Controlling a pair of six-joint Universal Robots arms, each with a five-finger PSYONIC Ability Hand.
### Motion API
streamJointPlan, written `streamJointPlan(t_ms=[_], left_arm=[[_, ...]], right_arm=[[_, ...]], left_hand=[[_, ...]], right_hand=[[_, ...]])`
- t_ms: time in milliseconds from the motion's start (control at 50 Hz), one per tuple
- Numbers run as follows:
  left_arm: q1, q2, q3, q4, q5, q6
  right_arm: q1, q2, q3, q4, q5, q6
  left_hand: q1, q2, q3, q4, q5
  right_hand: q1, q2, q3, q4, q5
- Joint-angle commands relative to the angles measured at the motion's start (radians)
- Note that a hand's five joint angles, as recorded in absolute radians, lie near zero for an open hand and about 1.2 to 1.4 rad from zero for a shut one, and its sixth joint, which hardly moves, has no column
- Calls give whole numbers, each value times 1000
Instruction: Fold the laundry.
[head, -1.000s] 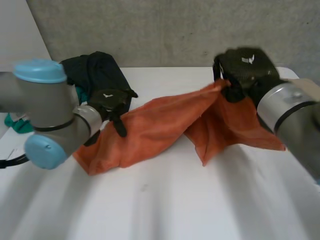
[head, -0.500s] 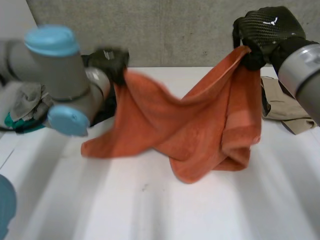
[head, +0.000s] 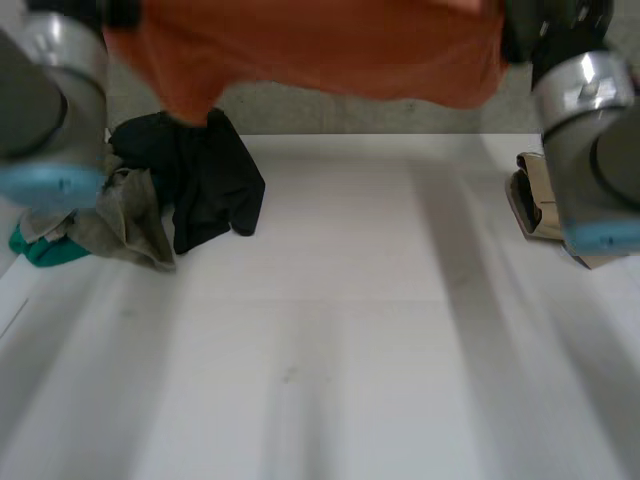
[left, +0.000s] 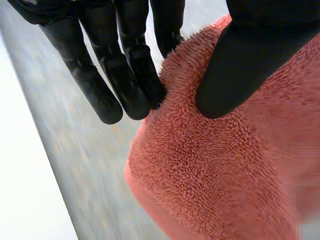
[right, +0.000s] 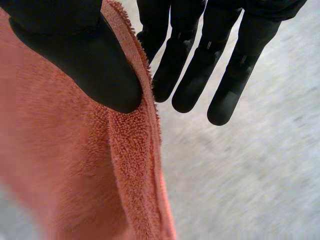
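My left hand (left: 250, 60) and right hand (right: 80, 60) each pinch the top edge of the orange towel (head: 300, 45) between thumb and fingers, high above the table (head: 330, 340). Both pinches look shallow (barely past the hem): a tug could slip one end free.

Towel (head: 320, 50) of nubbly, looped orange terry cloth, flatter along its edge, left hand (left: 100, 75) and right hand (right: 190, 75) smooth matt black, table (head: 330, 350) smooth matt white, wall (head: 350, 115) rough grey concrete, garment (head: 210, 180) soft matt black cloth.
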Motion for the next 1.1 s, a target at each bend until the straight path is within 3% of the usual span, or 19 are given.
streamJointPlan(t_ms=[20,200,280,420,640,820,960,1100], left_arm=[[28,-11,-329,19,112,4],[77,-60,-505,27,146,26],[103,-47,-516,21,152,27],[129,20,-511,-31,152,20],[161,100,-502,-91,158,-11],[192,106,-487,-111,159,-12],[212,127,-484,-131,167,-14],[212,146,-484,-165,195,-12]], right_arm=[[3,18,234,74,-107,-25],[-39,234,278,51,-127,-19],[-57,315,223,77,-118,22],[-106,384,102,192,-81,204],[-162,392,-6,430,-92,412],[-183,340,-9,512,-165,285],[-175,276,40,484,-109,18],[-165,234,61,508,-129,-103]], left_hand=[[221,201,203,198,252],[221,201,203,198,252],[221,201,203,198,252],[221,201,203,198,252],[221,201,203,198,252],[221,201,203,198,252],[221,201,203,198,252],[221,201,203,198,252]], right_hand=[[281,217,208,200,208],[281,217,207,200,207],[-167,-231,-240,-247,-240],[-462,-526,-535,-542,-535],[-447,-511,-521,-528,-521],[-415,-479,-489,-496,-489],[-350,-414,-424,-431,-424],[-365,-429,-439,-446,-438]])
